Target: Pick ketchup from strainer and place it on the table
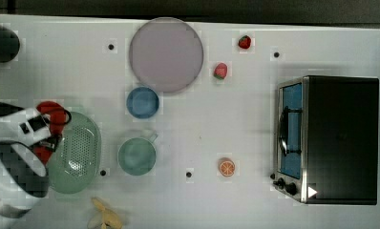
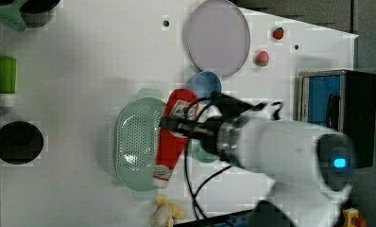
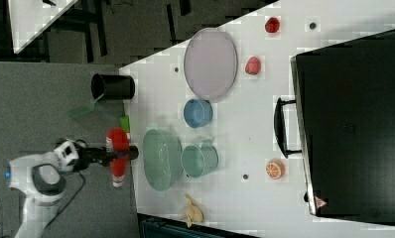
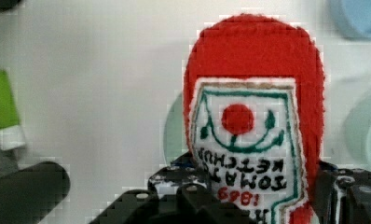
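1. The black two-fingered gripper [image 2: 176, 126] on the white robot arm [image 2: 280, 151] is clamped around the middle of the small red squeeze ketchup bottle with a white label and white cap [image 2: 173, 137], its jaws partly open to the width of the bottle's body.
2. In the wrist view the ketchup bottle [image 4: 253, 121] sits between the dark fingers [image 4: 183, 191], label facing the camera, lettering upside down.
3. In the left view the bottle hangs in the air over the rim of the pale green oval plastic strainer dotted with small holes [image 2: 134, 146], cap end pointing toward the left view's bottom edge.
4. In the right view the bottle [image 3: 117, 153] appears lifted clear of the strainer [image 3: 162, 158], beside the strainer's long side, near the tabletop's edge on the right view's left.
5. The strainer rests on the flat white tabletop with small dark holes [image 1: 216, 124] and holds nothing visible inside.
6. A round green cup with a handle [image 1: 137, 155] stands just beside the strainer [image 1: 78, 152], and a small blue bowl [image 1: 142, 102] sits near it.
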Action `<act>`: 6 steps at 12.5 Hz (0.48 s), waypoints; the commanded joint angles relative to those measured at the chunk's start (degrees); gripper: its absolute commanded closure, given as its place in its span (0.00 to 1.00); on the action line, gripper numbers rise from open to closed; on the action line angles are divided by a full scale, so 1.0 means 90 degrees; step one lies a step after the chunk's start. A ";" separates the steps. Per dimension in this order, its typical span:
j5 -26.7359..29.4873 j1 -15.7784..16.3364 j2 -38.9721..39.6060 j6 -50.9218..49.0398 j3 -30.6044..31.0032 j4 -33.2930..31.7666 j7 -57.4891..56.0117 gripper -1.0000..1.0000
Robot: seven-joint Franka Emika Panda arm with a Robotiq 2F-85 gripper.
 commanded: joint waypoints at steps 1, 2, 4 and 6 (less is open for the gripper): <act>0.0101 -0.0625 -0.0032 -0.0956 -0.0493 0.0591 -0.1308 0.40; 0.0101 -0.0755 -0.0030 -0.1369 -0.0691 0.0833 -0.1681 0.40; 0.0100 -0.0988 -0.0020 -0.1786 -0.1185 0.1122 -0.2240 0.40; 0.0100 -0.1176 -0.0021 -0.1754 -0.1737 0.1171 -0.2996 0.40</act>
